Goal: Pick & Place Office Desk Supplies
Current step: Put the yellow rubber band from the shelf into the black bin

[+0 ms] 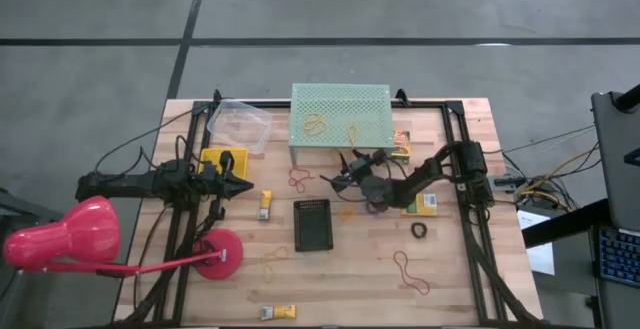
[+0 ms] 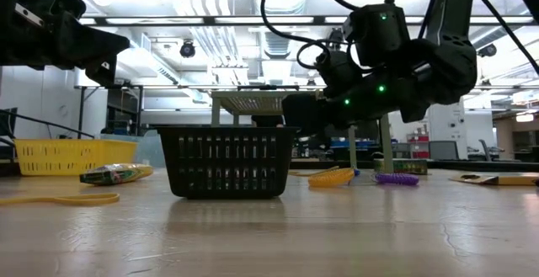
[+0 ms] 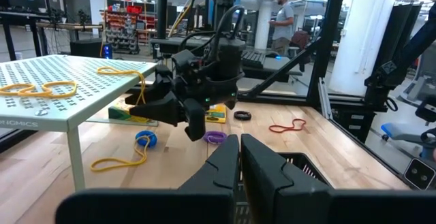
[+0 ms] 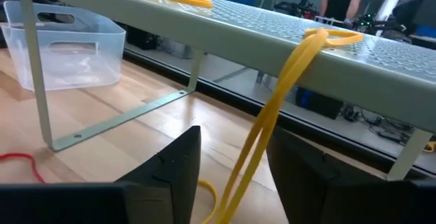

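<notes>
Right fingers [image 4: 231, 166] are spread and straddling the yellow band [image 4: 272, 122] drooping off the stand [image 4: 204, 26] edge, so I'm mid-grab; next, pinching and pulling clear; left fingers [image 3: 240, 157] pressed together, idling.

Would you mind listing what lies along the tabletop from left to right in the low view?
Yellow basket → yellow rubber band → printed packet → black mesh basket → orange rubber band → purple ring.
</notes>
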